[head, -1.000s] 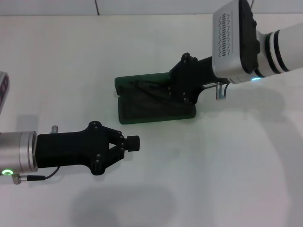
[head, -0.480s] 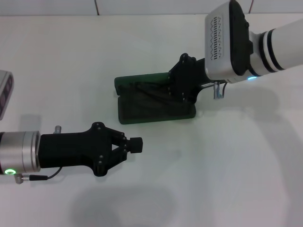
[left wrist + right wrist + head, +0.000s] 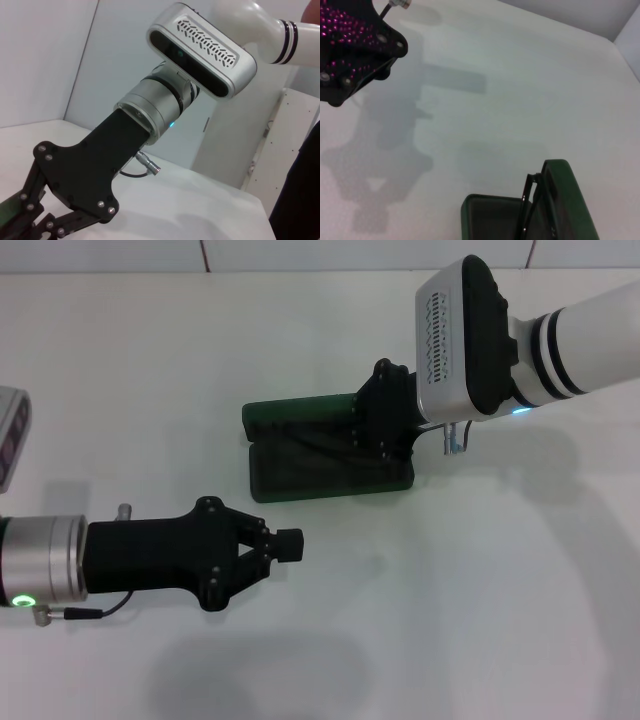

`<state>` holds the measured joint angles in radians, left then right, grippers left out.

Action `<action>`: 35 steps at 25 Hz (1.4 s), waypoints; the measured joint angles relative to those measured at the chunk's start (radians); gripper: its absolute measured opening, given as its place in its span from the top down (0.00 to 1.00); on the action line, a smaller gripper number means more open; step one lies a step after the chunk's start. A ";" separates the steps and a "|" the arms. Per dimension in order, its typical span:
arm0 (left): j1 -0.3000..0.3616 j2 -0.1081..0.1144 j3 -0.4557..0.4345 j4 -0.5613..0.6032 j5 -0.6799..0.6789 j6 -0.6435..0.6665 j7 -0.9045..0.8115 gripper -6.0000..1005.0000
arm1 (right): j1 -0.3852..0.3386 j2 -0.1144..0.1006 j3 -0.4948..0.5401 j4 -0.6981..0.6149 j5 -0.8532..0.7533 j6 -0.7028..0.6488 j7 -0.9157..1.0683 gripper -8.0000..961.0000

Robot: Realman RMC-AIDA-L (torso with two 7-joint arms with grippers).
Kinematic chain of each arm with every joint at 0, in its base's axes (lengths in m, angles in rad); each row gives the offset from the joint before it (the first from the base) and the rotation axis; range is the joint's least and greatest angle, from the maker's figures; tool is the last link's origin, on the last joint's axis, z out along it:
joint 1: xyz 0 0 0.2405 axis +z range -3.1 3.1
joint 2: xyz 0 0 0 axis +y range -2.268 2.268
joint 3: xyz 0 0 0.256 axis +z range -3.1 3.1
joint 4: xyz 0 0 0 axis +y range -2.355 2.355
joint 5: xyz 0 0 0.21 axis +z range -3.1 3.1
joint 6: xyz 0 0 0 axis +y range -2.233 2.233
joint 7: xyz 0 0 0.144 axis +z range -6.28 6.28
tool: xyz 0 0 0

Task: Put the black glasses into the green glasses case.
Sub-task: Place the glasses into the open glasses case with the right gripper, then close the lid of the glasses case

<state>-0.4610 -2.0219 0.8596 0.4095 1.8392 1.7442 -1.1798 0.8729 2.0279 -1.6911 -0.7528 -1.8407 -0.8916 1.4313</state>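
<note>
Near the worktop's front-left, the left gripper [image 3: 288, 545] idles, jaws closed on nothing. Farther back, mid-worktop, the right gripper [image 3: 352, 437] is over the open green glasses case [image 3: 330, 472]; its jaws are closed on the black glasses. The black glasses [image 3: 526, 207] lie partly inside; lower them flat before release.

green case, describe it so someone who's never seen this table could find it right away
On the white table, look near the middle, just under the right gripper that reaches in from the far right. The green case lies open there, a dark green rectangle with rounded corners and a dark lining. It is the only green thing on the table.
</note>
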 joint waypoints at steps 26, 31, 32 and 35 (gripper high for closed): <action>-0.002 0.001 0.001 0.000 0.000 -0.002 0.000 0.91 | -0.013 0.000 0.006 -0.020 0.013 -0.011 0.044 0.83; 0.001 0.002 -0.003 0.000 0.000 -0.002 0.000 0.91 | -0.091 -0.004 0.084 -0.110 0.038 -0.109 0.070 0.80; 0.001 0.002 -0.003 0.000 0.000 -0.004 0.000 0.91 | -0.113 -0.004 0.117 -0.130 0.039 -0.137 0.070 0.79; 0.000 0.000 -0.004 0.000 -0.004 -0.021 0.000 0.91 | -0.181 -0.005 0.232 -0.166 0.062 -0.238 0.068 0.78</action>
<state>-0.4609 -2.0218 0.8560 0.4095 1.8349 1.7236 -1.1801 0.6919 2.0231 -1.4592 -0.9192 -1.7789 -1.1296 1.4994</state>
